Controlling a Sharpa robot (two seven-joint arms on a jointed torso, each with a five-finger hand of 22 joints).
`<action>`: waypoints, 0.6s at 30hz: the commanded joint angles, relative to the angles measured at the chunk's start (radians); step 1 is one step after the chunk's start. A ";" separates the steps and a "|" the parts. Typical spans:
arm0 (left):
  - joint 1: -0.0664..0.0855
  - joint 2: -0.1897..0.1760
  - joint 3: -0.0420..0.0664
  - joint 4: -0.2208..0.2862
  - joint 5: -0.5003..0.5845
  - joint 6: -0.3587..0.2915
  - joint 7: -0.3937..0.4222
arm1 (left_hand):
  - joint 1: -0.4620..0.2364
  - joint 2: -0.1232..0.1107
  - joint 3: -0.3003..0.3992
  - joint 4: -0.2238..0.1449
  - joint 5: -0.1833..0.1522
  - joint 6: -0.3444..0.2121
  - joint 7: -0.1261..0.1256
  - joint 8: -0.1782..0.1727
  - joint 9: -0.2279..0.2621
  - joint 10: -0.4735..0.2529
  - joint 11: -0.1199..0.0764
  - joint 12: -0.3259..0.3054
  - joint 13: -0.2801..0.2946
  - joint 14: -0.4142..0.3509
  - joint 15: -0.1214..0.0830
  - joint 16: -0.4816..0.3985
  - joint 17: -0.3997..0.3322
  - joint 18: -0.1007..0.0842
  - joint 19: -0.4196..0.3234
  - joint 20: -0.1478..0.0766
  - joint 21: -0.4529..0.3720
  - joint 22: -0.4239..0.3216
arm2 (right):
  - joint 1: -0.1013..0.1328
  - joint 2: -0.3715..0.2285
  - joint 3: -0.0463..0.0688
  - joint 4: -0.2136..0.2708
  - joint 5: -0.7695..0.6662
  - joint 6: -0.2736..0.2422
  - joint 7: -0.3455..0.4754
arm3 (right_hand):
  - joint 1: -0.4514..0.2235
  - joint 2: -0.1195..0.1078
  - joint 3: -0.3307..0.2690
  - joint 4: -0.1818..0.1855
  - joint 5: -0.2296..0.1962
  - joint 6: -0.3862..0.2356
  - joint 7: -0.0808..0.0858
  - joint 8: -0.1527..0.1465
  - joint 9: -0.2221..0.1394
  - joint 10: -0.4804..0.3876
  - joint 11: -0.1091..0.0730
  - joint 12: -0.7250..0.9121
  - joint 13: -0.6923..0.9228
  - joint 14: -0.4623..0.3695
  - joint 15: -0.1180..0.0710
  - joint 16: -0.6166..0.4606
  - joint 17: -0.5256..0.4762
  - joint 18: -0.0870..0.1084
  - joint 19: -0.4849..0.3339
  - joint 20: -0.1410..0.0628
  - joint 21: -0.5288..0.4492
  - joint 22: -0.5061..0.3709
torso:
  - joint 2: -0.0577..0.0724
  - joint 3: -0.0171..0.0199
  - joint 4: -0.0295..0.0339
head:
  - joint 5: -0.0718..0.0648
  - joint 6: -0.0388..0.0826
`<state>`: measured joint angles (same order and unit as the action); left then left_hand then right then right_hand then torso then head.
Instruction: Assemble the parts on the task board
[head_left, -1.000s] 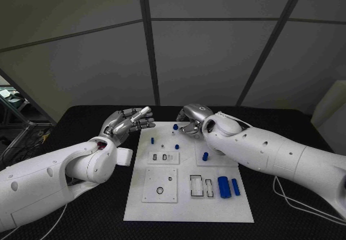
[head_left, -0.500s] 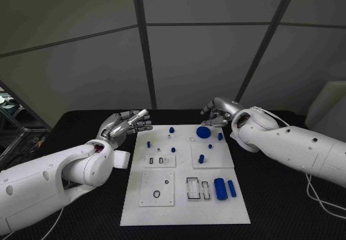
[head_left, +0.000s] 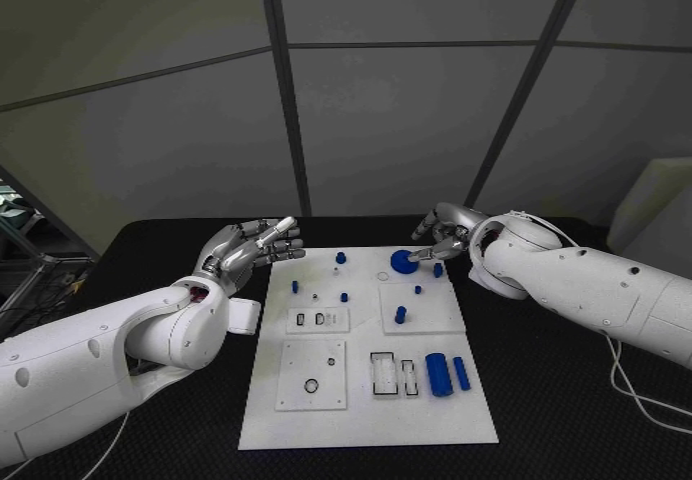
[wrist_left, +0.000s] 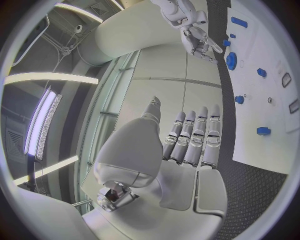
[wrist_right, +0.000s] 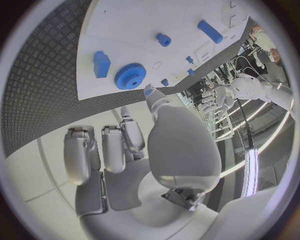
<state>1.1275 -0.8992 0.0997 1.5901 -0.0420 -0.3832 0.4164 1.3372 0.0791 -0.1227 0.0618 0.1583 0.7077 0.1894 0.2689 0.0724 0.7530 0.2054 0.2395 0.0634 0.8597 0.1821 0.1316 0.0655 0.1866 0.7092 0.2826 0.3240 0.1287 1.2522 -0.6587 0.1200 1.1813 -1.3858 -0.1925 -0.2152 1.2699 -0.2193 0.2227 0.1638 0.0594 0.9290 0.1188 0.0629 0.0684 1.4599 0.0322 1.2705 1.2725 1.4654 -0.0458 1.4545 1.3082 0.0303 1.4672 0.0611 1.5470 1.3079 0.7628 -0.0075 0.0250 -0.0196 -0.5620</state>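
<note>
Your left hand (head_left: 257, 247) hovers off the board's (head_left: 368, 420) far left corner, over the black bench (head_left: 173, 245), fingers loosely curled and apart, holding nothing. On the board, small blue pegs (head_left: 294, 287) stand along the far left, with recessed slots (head_left: 320, 320) and a small ring (head_left: 310, 385) nearer you. At the far middle a blue gear (head_left: 405, 262) lies flat; the right wrist view shows it beside a blue block (wrist_right: 101, 63). Two blue cylinders (head_left: 438, 374) lie side by side at the near right. Your right hand (head_left: 438, 238) sits at the board's far right corner, just beside the gear; it is released, fingers bent above the gear and apart from it.
</note>
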 joint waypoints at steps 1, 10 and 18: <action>0.002 0.003 0.001 -0.002 -0.007 0.014 0.003 | 0.007 0.001 0.000 -0.007 0.003 0.009 0.044 -0.003 -0.001 0.007 -0.002 -0.002 0.000 0.002 0.002 -0.006 -0.001 -0.011 0.004 0.001 0.004 -0.001 | 0.002 0.015 0.001 -0.013 0.020 0.065 -0.017 | 0.011 0.000 -0.003 0.020 -0.002 -0.003 0.003 0.002 0.001 0.010 0.002 0.046 0.049 0.062 0.007 0.010 0.039 -0.022 0.082 0.011 0.007 0.226 | 0.000 -0.0002 0.0002 | 0.000 -0.004; 0.002 0.008 0.001 -0.006 -0.007 0.015 0.003 | 0.007 0.001 0.000 -0.007 0.003 0.009 0.044 -0.003 -0.001 0.007 -0.002 -0.002 0.000 0.002 0.002 -0.006 -0.001 -0.011 0.004 0.001 0.004 -0.001 | 0.002 0.053 0.000 -0.059 0.021 0.066 -0.025 | 0.022 0.006 0.000 0.033 0.002 -0.001 0.004 0.003 0.001 0.021 0.005 0.090 0.094 0.065 0.008 0.020 0.057 -0.026 0.094 0.013 0.016 0.246 | -0.001 -0.0011 0.0010 | -0.002 -0.008; 0.002 0.011 0.001 -0.008 -0.007 0.016 0.002 | 0.007 0.001 0.000 -0.007 0.003 0.009 0.044 -0.003 -0.001 0.007 -0.002 -0.002 0.000 0.002 0.002 -0.006 -0.001 -0.011 0.004 0.001 0.004 -0.001 | 0.002 0.076 0.000 -0.084 -0.018 0.076 -0.030 | 0.034 0.013 0.006 0.030 0.004 0.007 0.003 0.005 0.003 0.028 0.004 0.113 0.116 0.066 0.008 0.024 0.064 -0.028 0.097 0.014 0.019 0.253 | -0.001 -0.0006 0.0014 | 0.003 -0.011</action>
<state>1.1274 -0.8896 0.0996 1.5817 -0.0425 -0.3802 0.4144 1.3372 0.0791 -0.1227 0.0618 0.1583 0.7077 0.1894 0.2689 0.0724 0.7530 0.2054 0.2395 0.0634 0.8597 0.1821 0.1316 0.0656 0.1865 0.7092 0.2826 0.3240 0.1288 1.2519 -0.5837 0.1194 1.0991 -1.3772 -0.1337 -0.2393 1.2936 -0.2036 0.2228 0.1931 0.0594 0.9292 0.1190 0.0629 0.0701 1.4633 0.0358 1.3794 1.3080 1.4667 -0.0445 1.4735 1.3080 0.0147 1.4673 0.0679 1.5605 1.3078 0.7620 -0.0081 0.0262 -0.0195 -0.5727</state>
